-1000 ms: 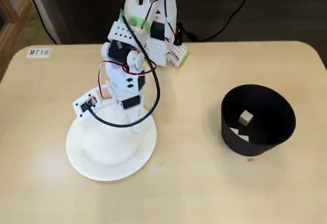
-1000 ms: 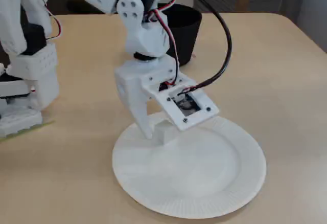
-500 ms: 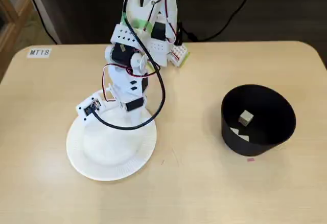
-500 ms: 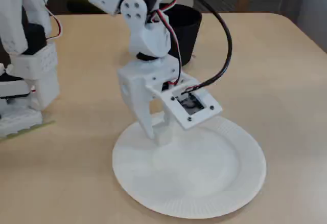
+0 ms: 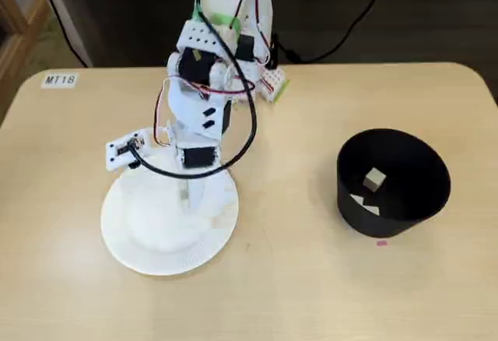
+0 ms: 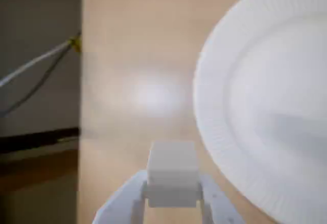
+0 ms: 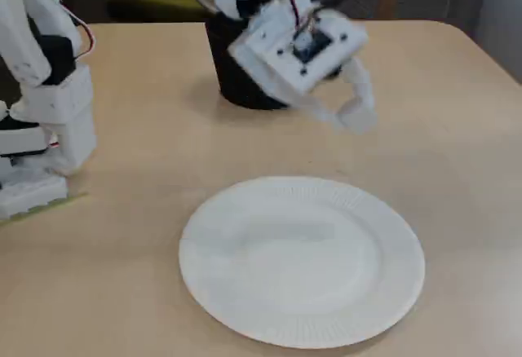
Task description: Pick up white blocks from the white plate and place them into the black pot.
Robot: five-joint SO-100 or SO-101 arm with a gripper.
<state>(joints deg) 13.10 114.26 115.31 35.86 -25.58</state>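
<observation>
My gripper [image 6: 172, 192] is shut on a white block [image 6: 172, 165], which fills the gap between the two fingers in the wrist view. In a fixed view the gripper [image 7: 356, 117] hangs blurred above the table, lifted clear of the white plate [image 7: 302, 267], which lies bare. From above, the gripper [image 5: 187, 193] shows over the plate [image 5: 156, 240]. The black pot [image 5: 373, 220] stands at the right with a white block [image 5: 375, 178] and pale pieces [image 5: 364, 203] inside. The pot [image 7: 232, 80] is partly hidden behind the arm in the side fixed view.
The arm's white base [image 7: 41, 129] stands at the left of the side view, at the table's back edge from above. A dark cable [image 5: 233, 146] loops off the wrist. A small label [image 5: 59, 80] sits at the far left corner.
The gripper has risen off the plate with a white block in it and swung away from the plate's surface. The plate now lies bare.
</observation>
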